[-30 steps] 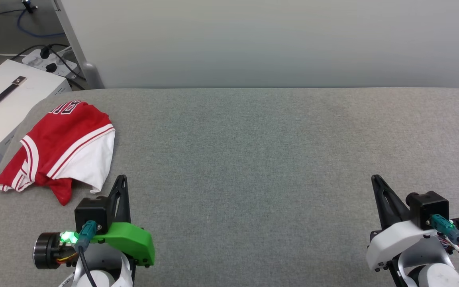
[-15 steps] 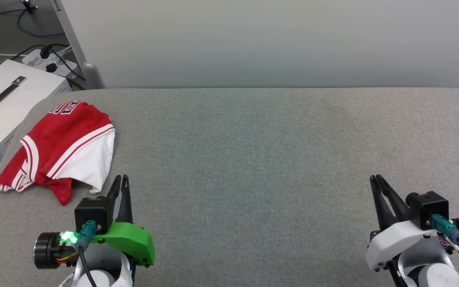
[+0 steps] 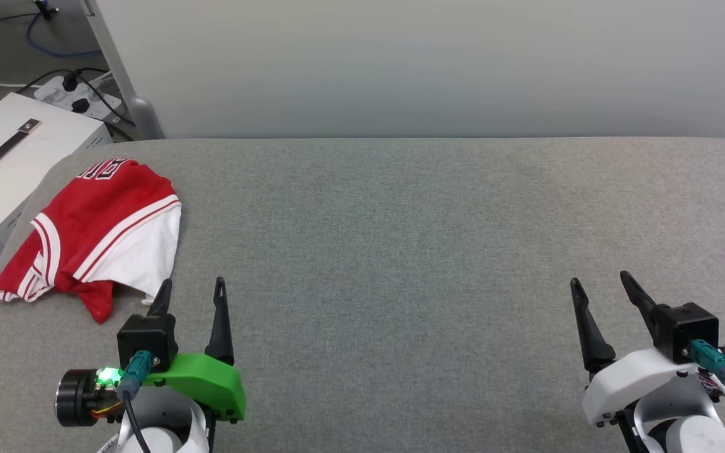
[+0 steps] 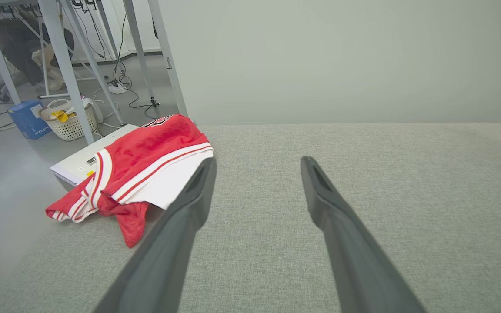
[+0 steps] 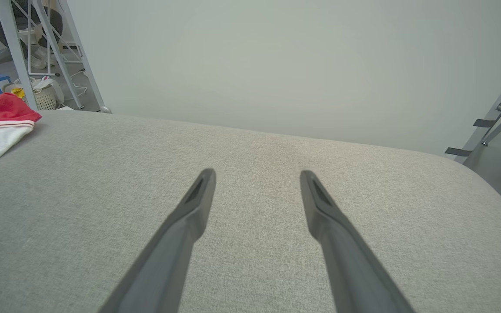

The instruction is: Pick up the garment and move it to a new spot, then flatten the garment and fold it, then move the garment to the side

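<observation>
Left tool point(image 3: 192, 282) and right tool point(image 3: 598, 277) gape wide, empty.

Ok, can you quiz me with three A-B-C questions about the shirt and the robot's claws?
1. Where on the grey fabric table is the crumpled red-and-white jersey shirt? A middle; B left edge; C right edge.
2. What colour is the plastic cover behind the dark-fingered left claw? A blue; B yellow; C green.
3. The right claw is: A open, empty; B shut on the shirt; C shut, empty.
Answers: B, it lies by the left edge; C, the cover is bright green; A, its jaws stand apart with nothing between.
</observation>
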Robot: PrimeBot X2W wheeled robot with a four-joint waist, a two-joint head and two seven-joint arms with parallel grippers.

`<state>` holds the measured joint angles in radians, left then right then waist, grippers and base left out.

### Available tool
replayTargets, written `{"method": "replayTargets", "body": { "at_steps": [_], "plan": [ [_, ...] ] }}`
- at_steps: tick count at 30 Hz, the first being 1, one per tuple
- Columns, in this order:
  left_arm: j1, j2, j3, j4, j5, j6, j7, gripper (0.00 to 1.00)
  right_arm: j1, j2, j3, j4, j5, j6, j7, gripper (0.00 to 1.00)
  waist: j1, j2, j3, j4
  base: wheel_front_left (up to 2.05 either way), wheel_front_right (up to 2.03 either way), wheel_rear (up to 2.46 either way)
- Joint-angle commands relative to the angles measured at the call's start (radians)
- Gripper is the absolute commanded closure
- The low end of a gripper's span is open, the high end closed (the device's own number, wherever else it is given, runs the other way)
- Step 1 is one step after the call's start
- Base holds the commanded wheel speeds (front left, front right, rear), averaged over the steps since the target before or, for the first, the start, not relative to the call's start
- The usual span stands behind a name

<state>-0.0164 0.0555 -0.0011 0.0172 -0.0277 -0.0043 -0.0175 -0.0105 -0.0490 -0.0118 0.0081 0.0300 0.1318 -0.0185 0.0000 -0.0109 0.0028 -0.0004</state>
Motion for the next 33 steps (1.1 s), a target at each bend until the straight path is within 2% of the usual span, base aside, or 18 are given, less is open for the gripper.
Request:
{"method": "replayTargets", "body": {
  "at_steps": [1,33],
  "plan": [
    [0.002,-0.001,-0.003,0.003,-0.008,0.000,-0.009,0.00,0.001,0.000,-0.005,0.002,0.009,0.000,-0.011,0.00,0.0000,0.0011,0.000,0.000,0.00,0.00,0.00],
    [0.012,-0.002,-0.012,0.000,-0.061,-0.004,-0.078,0.00,0.008,-0.001,-0.015,-0.031,0.063,0.000,-0.079,0.00,0.0000,0.0040,0.004,0.004,0.00,0.00,0.00]
  ]
}}
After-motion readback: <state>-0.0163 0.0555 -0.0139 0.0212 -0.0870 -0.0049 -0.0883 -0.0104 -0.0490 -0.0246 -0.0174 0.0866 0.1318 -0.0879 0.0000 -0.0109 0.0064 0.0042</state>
